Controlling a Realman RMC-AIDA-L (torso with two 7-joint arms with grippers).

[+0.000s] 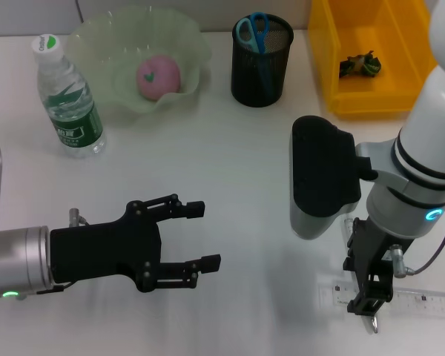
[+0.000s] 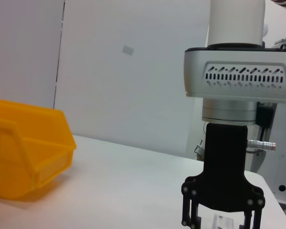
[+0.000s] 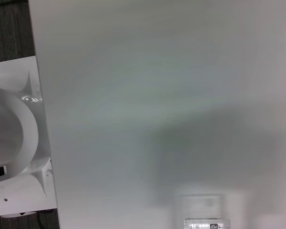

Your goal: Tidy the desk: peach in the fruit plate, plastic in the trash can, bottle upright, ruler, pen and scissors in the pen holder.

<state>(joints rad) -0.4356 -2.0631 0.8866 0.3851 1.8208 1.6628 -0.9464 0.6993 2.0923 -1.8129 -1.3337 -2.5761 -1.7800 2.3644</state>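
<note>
Pointing down, the right end effector has fingers apart around the ruler on the surface; left end effector hovers spread.

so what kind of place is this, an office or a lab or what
Probably a lab bench staged as an office desk: a plain white tabletop holding a black mesh pen cup, a bright yellow plastic bin and a clear water bottle, with bare white walls behind.

Lab bench — plain white desk
</note>
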